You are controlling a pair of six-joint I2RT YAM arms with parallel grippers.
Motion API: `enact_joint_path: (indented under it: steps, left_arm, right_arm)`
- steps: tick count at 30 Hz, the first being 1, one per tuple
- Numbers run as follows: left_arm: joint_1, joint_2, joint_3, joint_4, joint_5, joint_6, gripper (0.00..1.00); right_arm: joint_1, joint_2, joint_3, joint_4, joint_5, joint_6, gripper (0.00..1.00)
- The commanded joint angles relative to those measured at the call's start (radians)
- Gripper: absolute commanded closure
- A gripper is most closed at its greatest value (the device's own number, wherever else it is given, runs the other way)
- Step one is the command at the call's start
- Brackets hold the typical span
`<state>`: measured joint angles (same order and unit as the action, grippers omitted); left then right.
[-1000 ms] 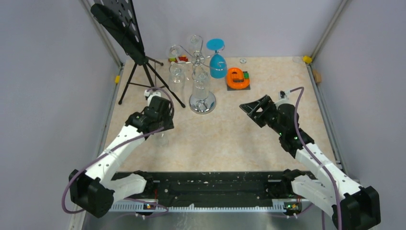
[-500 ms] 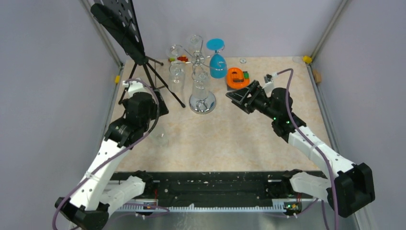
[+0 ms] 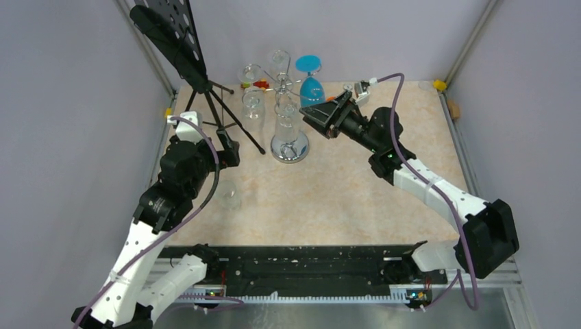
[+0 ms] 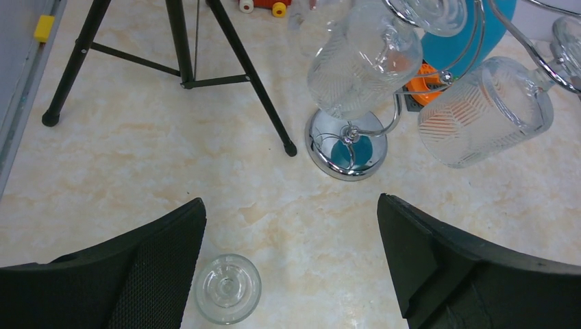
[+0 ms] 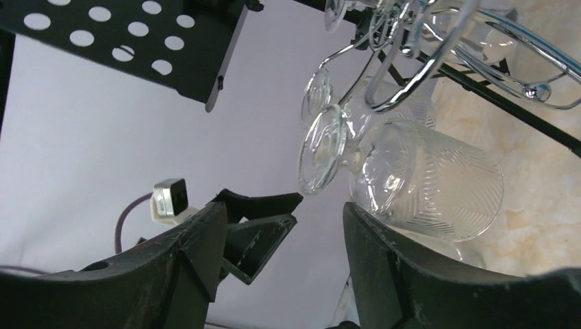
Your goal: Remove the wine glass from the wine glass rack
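Observation:
The chrome wine glass rack (image 3: 288, 147) stands at the back middle, with clear wine glasses (image 3: 286, 118) and a blue one (image 3: 312, 88) hanging upside down from its hooks. My right gripper (image 3: 317, 120) is open right beside the rack. In the right wrist view a ribbed clear glass (image 5: 428, 181) hangs just beyond the open right gripper (image 5: 284, 229), its foot (image 5: 318, 159) above the gap. My left gripper (image 3: 226, 153) is open and empty, left of the rack. In the left wrist view the left gripper (image 4: 291, 271) hovers above a clear glass (image 4: 227, 288) standing on the table.
A black tripod music stand (image 3: 179, 42) stands at the back left, its legs (image 4: 236, 62) reaching close to the rack base (image 4: 346, 145). An orange object (image 4: 425, 72) lies behind the rack. Small toy bits (image 4: 262, 6) lie at the back edge.
My right arm has swung forward and left, up to the rack's hanging glasses. My left gripper has risen almost straight up, away from the glass standing on the table.

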<state>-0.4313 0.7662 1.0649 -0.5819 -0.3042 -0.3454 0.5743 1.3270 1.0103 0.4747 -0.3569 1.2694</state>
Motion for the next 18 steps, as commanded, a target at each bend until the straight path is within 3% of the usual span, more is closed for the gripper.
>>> enact_joint_path:
  steps: [1, 5, 8, 18]
  left_arm:
    - [0.005, -0.039, -0.013, 0.046, 0.071, 0.087, 0.02]
    - [0.005, -0.095, -0.077, 0.109, 0.037, 0.11, 0.01]
    - [0.005, -0.096, -0.076, 0.093, 0.004, 0.099, 0.01]
    - [0.005, -0.077, -0.092, 0.1, -0.008, 0.085, 0.01]
  right_arm:
    - [0.016, 0.05, 0.051, 0.07, 0.04, 0.117, 0.38]
    - [0.027, 0.088, 0.077, 0.052, 0.068, 0.134, 0.41]
    - [0.029, 0.111, 0.086, 0.073, 0.066, 0.15, 0.51]
    - [0.032, 0.142, 0.077, 0.135, 0.07, 0.188, 0.65]
